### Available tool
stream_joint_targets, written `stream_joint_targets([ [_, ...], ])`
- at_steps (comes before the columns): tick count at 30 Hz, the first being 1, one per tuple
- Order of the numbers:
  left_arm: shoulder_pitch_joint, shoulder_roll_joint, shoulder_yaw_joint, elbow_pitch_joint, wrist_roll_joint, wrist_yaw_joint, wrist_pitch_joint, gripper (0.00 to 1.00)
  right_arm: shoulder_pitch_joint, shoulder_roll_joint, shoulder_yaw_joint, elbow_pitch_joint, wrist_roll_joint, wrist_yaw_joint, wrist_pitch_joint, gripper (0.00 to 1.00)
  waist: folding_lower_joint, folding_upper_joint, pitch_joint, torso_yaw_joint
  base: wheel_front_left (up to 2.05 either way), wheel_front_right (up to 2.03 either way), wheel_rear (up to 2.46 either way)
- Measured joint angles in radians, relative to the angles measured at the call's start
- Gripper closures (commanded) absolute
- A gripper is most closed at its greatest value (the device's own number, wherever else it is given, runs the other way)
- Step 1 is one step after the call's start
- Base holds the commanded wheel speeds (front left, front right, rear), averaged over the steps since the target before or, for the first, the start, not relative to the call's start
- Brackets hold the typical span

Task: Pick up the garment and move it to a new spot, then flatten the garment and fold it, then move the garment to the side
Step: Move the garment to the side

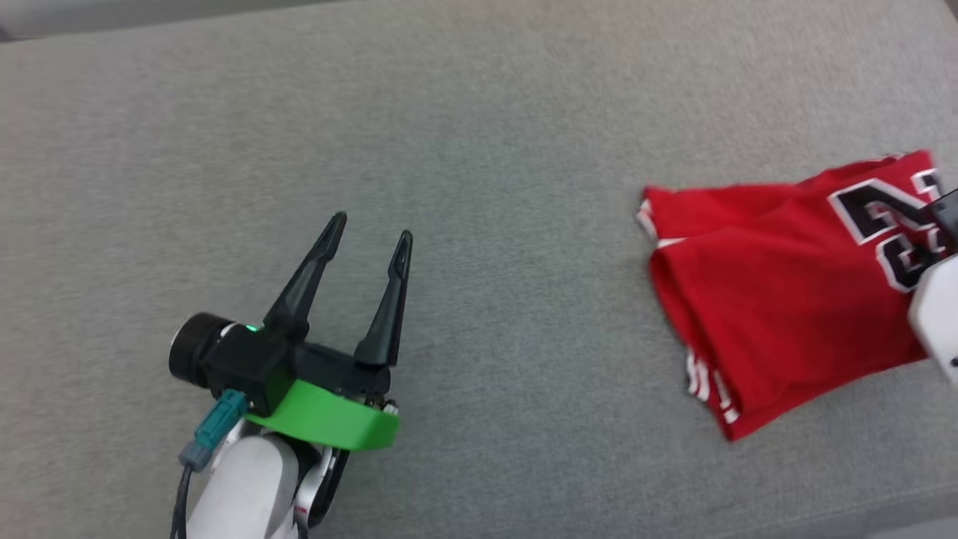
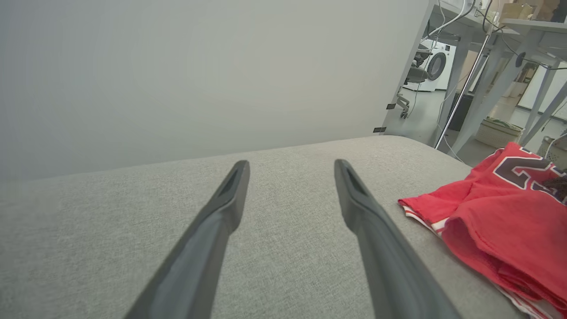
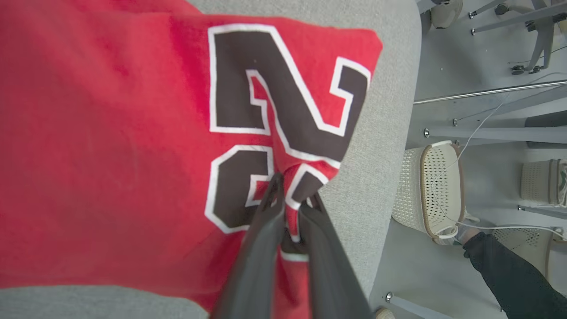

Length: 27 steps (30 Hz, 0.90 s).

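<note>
At seven o'clock the left gripper (image 1: pixel 373 227) hangs with jaws spread wide and empty over the grey woven cushion (image 1: pixel 479 112); at three o'clock the red jersey T-shirt with black white-outlined numerals (image 1: pixel 778 284) lies folded near the edge. The right gripper (image 3: pixel 292 199) is pinched on a pleat by the print: soft, light, floppy cloth, I'd judge, so doubled layers hold best

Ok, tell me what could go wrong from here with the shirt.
1. The right gripper pinches only a small bunch of the shirt at the number; a pull may slip it free.
2. The shirt lies near the edge of the cushion; it could slide off.
3. The left gripper is open and apart, so dragging from one point may undo the folds.
</note>
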Motion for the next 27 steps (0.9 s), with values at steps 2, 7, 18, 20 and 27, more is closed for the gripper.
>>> stream_joint_targets([
  [2, -0.018, 0.01, -0.009, -0.016, 0.007, 0.0, 0.0, 0.0, -0.03, -0.012, -0.017, 0.065, -0.001, 0.0, -0.054, 1.0, 0.0, 0.0, 0.03, -0.027, 0.0, 0.0, 0.0],
  [7, -0.043, 0.033, -0.021, -0.052, 0.022, 0.0, 0.0, 0.0, -0.097, -0.034, -0.051, 0.204, -0.025, 0.0, -0.156, 1.0, 0.0001, 0.0, 0.101, -0.08, 0.0, 0.0, 0.0],
  [18, -0.073, 0.049, -0.041, -0.108, 0.028, 0.0, 0.0, 0.0, -0.217, -0.035, -0.151, 0.477, -0.063, 0.0, -0.345, 1.0, 0.0, 0.0, 0.233, -0.137, 0.0, 0.0, 0.0],
  [20, -0.075, 0.05, -0.042, -0.116, 0.03, 0.0, 0.0, 0.0, -0.236, -0.035, -0.156, 0.509, -0.067, 0.0, -0.367, 1.0, 0.0, 0.0, 0.248, -0.136, 0.0, 0.0, 0.0],
  [27, -0.095, 0.05, -0.045, -0.134, 0.031, 0.0, 0.0, 0.0, -0.307, -0.035, -0.178, 0.614, -0.081, 0.0, -0.428, 1.0, 0.0, 0.0, 0.286, -0.115, 0.0, 0.0, 0.0],
])
